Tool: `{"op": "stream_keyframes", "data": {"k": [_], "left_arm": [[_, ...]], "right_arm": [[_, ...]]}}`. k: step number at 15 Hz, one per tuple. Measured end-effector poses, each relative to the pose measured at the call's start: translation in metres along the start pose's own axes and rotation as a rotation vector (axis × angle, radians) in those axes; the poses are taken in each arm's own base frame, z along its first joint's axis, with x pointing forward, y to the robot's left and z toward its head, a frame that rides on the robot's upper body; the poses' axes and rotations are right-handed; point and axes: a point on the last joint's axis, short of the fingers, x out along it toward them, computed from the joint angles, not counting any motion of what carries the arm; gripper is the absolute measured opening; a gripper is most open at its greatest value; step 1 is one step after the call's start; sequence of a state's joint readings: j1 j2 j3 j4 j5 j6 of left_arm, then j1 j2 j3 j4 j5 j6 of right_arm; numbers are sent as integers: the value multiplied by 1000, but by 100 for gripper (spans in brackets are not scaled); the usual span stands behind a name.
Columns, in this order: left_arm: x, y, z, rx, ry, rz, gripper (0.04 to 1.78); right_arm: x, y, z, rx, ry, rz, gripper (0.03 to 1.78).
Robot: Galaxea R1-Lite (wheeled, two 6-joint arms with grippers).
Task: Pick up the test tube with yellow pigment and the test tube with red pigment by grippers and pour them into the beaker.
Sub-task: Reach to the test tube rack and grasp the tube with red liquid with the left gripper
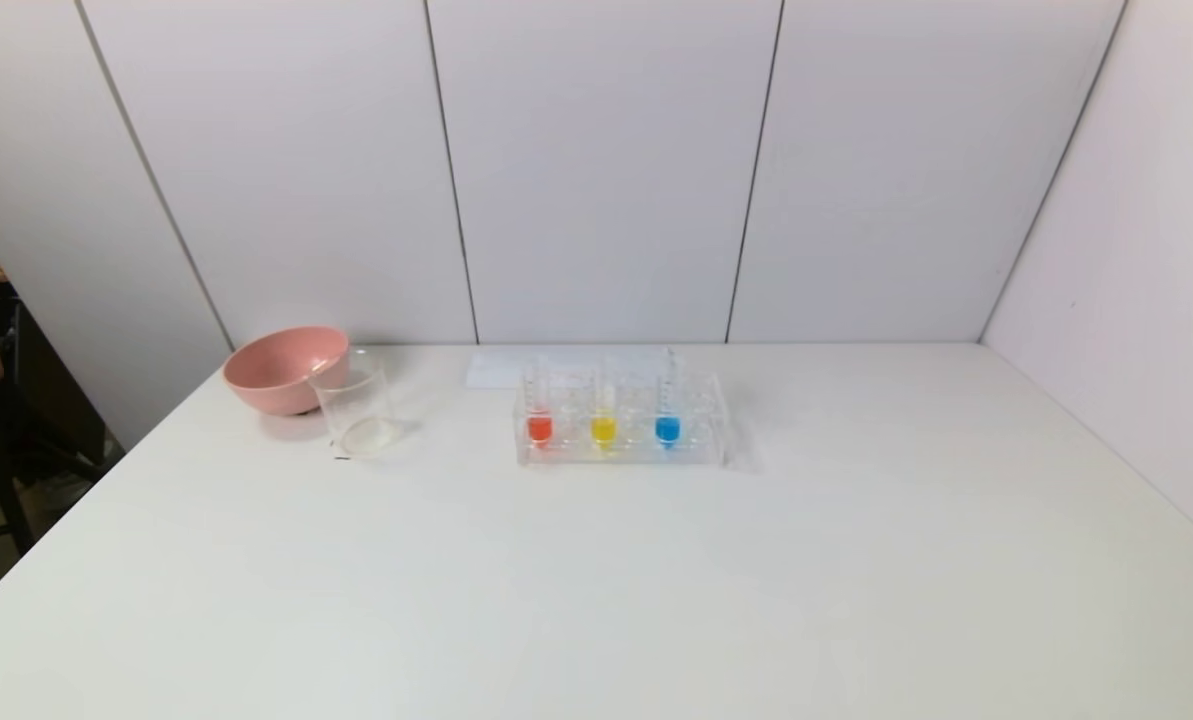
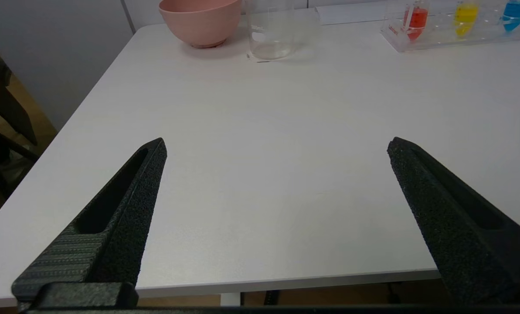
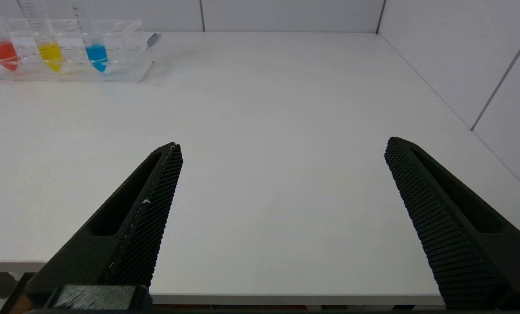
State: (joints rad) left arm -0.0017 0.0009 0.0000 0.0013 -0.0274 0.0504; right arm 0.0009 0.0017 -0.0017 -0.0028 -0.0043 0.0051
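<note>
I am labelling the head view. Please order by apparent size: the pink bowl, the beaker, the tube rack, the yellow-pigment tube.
1. tube rack
2. pink bowl
3. beaker
4. test tube with yellow pigment

All stand similarly far back, so the ranking seems reliable.

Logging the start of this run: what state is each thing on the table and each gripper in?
red tube: upright in rack, still filled
yellow tube: upright in rack, still filled
blue tube: upright in rack, filled
rack: standing on the table
beaker: upright, empty
pink bowl: upright, behind beaker
left gripper: open, holding nothing
right gripper: open, holding nothing
</note>
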Motion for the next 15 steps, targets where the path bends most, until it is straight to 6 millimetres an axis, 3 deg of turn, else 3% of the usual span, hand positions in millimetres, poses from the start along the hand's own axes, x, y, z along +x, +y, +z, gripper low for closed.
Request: {"op": "stream_keyframes", "data": {"k": [15], "left_arm": [[0,0,0,2,0,0,178]], "right_arm": [[0,0,0,0,0,1,170]]}}
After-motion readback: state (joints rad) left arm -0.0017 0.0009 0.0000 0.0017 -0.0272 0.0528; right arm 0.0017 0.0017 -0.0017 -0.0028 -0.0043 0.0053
